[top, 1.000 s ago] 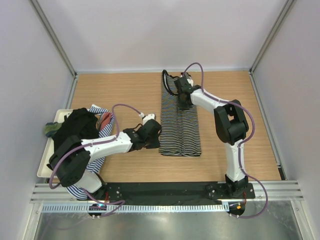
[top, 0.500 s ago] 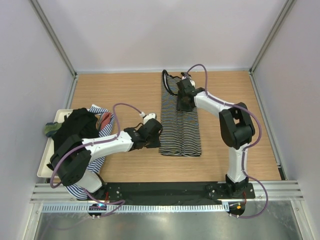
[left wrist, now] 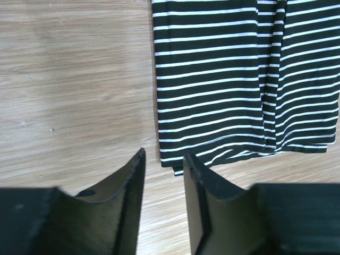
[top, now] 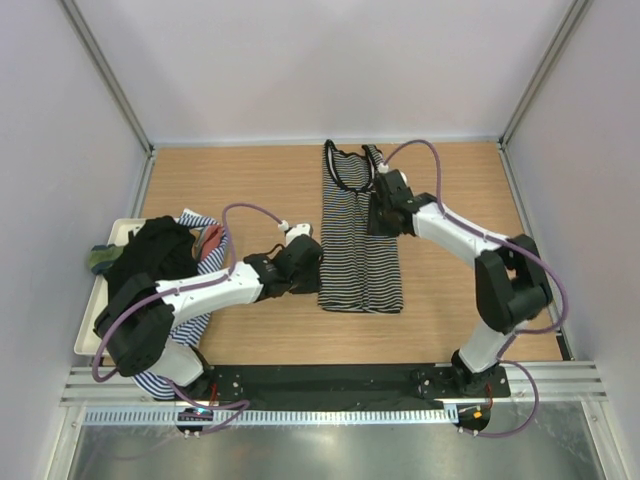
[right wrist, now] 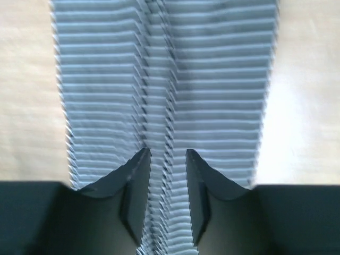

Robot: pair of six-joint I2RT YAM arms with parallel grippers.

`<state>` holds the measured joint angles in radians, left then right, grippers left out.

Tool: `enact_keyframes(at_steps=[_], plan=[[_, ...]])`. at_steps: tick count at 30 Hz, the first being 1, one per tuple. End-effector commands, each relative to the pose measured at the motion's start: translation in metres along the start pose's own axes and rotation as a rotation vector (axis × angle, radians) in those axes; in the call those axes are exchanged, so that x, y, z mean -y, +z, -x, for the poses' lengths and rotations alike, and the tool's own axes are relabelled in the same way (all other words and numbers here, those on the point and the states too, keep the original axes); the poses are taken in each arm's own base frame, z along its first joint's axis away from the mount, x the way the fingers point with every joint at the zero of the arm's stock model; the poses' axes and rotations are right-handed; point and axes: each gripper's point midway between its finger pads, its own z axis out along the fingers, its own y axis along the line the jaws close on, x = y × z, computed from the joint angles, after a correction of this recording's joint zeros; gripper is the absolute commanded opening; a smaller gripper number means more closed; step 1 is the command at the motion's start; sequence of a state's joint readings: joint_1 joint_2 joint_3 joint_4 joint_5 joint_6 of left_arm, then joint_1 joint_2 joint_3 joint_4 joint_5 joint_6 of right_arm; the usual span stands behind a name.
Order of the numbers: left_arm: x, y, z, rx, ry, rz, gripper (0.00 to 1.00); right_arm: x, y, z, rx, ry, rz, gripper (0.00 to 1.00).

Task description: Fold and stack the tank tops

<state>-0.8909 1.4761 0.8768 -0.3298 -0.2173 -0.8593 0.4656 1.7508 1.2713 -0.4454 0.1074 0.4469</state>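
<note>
Tabletop (top: 250,190) holds striped tank top (top: 360,268): corner before left jaws, middle under right jaws (both narrowly parted).

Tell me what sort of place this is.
Probably a robot lab workcell, not a home: a wooden table boxed in by plain white walls, a left arm and right arm bolted at its near edge, a striped tank top laid flat.

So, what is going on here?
A robot is folding tank tops. A black-and-white striped tank top lies mid-table, folded lengthwise into a strip. The left gripper is at its near left corner, the right gripper above its far half; both have fingers open, gripping nothing. More tops are piled on the white tray at left.
</note>
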Motion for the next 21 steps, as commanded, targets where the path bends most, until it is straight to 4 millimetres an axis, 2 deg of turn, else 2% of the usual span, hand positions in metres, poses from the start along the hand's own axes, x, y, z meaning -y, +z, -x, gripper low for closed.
enact_keyframes(at_steps=[1, 2, 6, 7, 10, 13, 15, 16, 17, 21], plan=[[0.011, -0.010, 0.010, 0.033, -0.009, -0.042, 0.38, 0.016, -0.043, -0.014, 0.035, 0.002, -0.013, 0.41], [0.010, -0.010, 0.007, 0.026, -0.014, -0.046, 0.41, 0.028, -0.051, -0.031, 0.020, 0.000, -0.038, 0.45], [0.014, -0.006, 0.000, 0.006, -0.036, -0.081, 0.46, 0.050, -0.066, -0.079, -0.066, 0.042, -0.072, 0.47], [0.015, -0.005, -0.003, -0.001, -0.039, -0.083, 0.47, 0.056, -0.065, -0.096, -0.102, 0.052, -0.075, 0.47], [0.015, 0.000, -0.007, -0.016, -0.052, -0.092, 0.47, 0.052, -0.074, -0.115, -0.120, 0.103, -0.021, 0.47], [0.017, 0.006, -0.014, -0.039, -0.064, -0.103, 0.47, 0.058, -0.077, -0.148, -0.174, 0.135, 0.001, 0.47], [0.020, 0.008, -0.016, -0.047, -0.068, -0.117, 0.47, 0.058, -0.077, -0.159, -0.185, 0.140, 0.010, 0.47], [0.020, 0.010, -0.017, -0.051, -0.070, -0.116, 0.47, 0.062, -0.076, -0.170, -0.203, 0.141, 0.003, 0.47], [0.022, 0.012, -0.019, -0.058, -0.073, -0.122, 0.47, 0.056, -0.079, -0.173, -0.212, 0.158, 0.038, 0.47], [0.025, 0.018, -0.024, -0.079, -0.080, -0.132, 0.45, 0.055, -0.079, -0.186, -0.234, 0.166, 0.059, 0.46]])
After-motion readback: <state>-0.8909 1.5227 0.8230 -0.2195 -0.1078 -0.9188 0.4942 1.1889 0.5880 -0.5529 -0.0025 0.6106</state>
